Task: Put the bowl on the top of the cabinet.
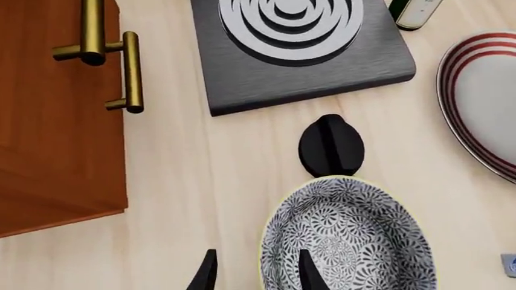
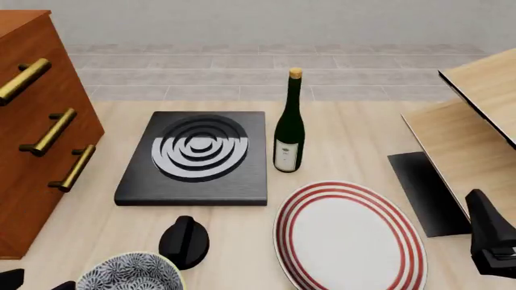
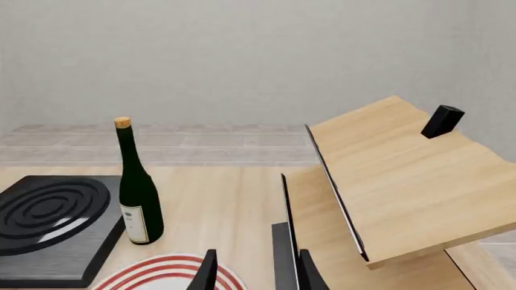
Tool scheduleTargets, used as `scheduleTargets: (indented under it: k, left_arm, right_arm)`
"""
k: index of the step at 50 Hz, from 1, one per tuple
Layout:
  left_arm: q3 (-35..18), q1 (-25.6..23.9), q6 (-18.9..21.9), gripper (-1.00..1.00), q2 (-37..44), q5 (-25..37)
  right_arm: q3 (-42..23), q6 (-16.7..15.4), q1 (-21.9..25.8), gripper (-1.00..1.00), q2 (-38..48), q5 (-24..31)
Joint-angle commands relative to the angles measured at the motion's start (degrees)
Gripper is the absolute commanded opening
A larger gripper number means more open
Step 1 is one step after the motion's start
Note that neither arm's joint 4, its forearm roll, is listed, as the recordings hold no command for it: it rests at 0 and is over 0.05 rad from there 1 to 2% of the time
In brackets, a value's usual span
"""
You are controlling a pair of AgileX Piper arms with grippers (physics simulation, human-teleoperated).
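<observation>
Left gripper (image 1: 256,275) straddles the bowl (image 1: 351,238) rim — one finger inside, one outside, apparently not yet clamped. Bowl sits on the table at my seven o'clock; the cabinet (image 2: 32,133) stands at ten — right gripper (image 3: 256,272) hangs open, empty.

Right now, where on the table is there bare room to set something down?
Bare wood shows between the reddish-brown wooden cabinet and the black stove slab, and behind the slab around the dark green wine bottle. It is crowded near the speckled bowl, black knob and red-ringed white plate.
</observation>
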State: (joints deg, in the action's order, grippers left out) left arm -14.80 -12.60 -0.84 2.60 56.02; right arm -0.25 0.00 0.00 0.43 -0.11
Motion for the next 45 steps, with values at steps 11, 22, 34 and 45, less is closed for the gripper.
scheduleTargets:
  k: [11,22,34,45]
  left_arm:
    - [4.7,-0.4,1.2,1.0,4.2,-7.7]
    - [5.7,-0.5,1.6,1.0,4.1,-7.3]
    - [7.8,0.3,2.2,1.0,5.5,-9.7]
    - [9.8,0.6,2.7,1.0,6.6,-12.0]
  right_arm:
    - [0.0,0.0,0.0,1.0,0.0,0.0]
    - [0.0,0.0,0.0,1.0,0.0,0.0]
    - [0.0,0.0,0.0,1.0,0.0,0.0]
    - [0.0,0.0,0.0,1.0,0.0,0.0]
